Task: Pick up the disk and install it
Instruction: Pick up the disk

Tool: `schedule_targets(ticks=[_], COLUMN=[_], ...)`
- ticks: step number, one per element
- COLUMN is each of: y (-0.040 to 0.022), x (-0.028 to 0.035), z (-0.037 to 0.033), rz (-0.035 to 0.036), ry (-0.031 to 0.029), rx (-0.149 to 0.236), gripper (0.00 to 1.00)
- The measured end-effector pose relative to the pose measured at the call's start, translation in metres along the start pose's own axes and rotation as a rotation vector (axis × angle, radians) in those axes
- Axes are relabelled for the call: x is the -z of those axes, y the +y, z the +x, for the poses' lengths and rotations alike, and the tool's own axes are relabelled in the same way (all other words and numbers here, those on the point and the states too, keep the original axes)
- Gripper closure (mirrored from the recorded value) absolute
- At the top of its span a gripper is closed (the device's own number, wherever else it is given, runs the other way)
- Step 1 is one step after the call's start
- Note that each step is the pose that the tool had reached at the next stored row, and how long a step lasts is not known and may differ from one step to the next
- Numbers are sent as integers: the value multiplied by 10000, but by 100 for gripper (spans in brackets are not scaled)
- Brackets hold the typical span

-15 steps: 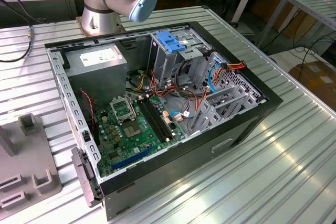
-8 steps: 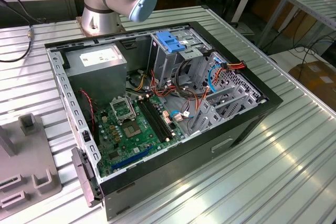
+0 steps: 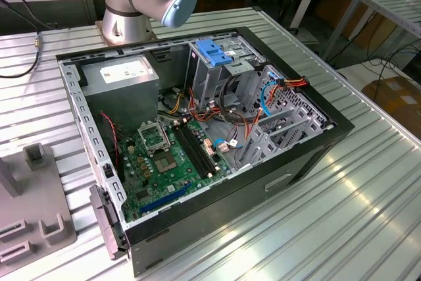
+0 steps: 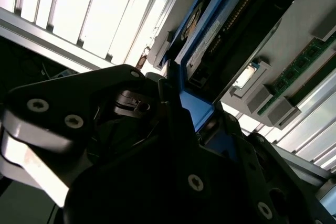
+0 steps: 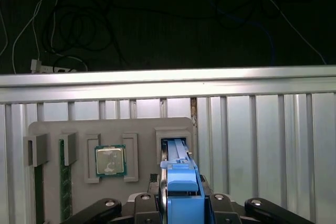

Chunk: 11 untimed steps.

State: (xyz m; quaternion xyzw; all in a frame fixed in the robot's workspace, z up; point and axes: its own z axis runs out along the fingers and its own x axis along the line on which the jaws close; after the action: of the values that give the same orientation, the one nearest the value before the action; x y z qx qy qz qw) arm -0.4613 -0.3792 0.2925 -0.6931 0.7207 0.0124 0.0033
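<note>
Found the flat silver-grey metal disk with blue plastic side rails (image 5: 177,150) standing on edge in the end slot of the grey moulded fixture block (image 5: 142,129), not yet lifted clear. Saw the black two-fingered gripper (image 5: 181,191) pinching the disk across its full thickness at the exposed edge, pressed to it on both sides in both wrist views. Noted a square green-edged processor chip (image 5: 110,161) in the pocket beside the disk's slot, and green memory sticks (image 5: 64,182) in the block's far slots. Placed the open black computer case (image 3: 263,185) near the block on the slatted aluminium table (image 3: 355,215), to the exterior view's right of it, with the blue-handled metal drive cage (image 3: 214,54) toward the side of the case away from the block.

Judged the hold thin, with the disk clamped across its full thickness but only at its exposed edge, and likely to slip or flex under the disk's weight. Judged a skewed pull apt to wedge the disk against the slot walls and drag the block along. Reckoned a drop could strike the chip close by. Reckoned the red and orange cables (image 3: 293,83) beside the cage able to snag a rail.
</note>
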Motion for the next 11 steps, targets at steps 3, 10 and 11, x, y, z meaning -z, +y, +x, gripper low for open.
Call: schedule_targets(ticks=[3,10,11], y=[0,1,2], x=[5,108,130], z=[0,-2,-3], rz=[3,0,0], ry=[-1,0,0], rx=[-1,0,0], gripper=[63,63,63])
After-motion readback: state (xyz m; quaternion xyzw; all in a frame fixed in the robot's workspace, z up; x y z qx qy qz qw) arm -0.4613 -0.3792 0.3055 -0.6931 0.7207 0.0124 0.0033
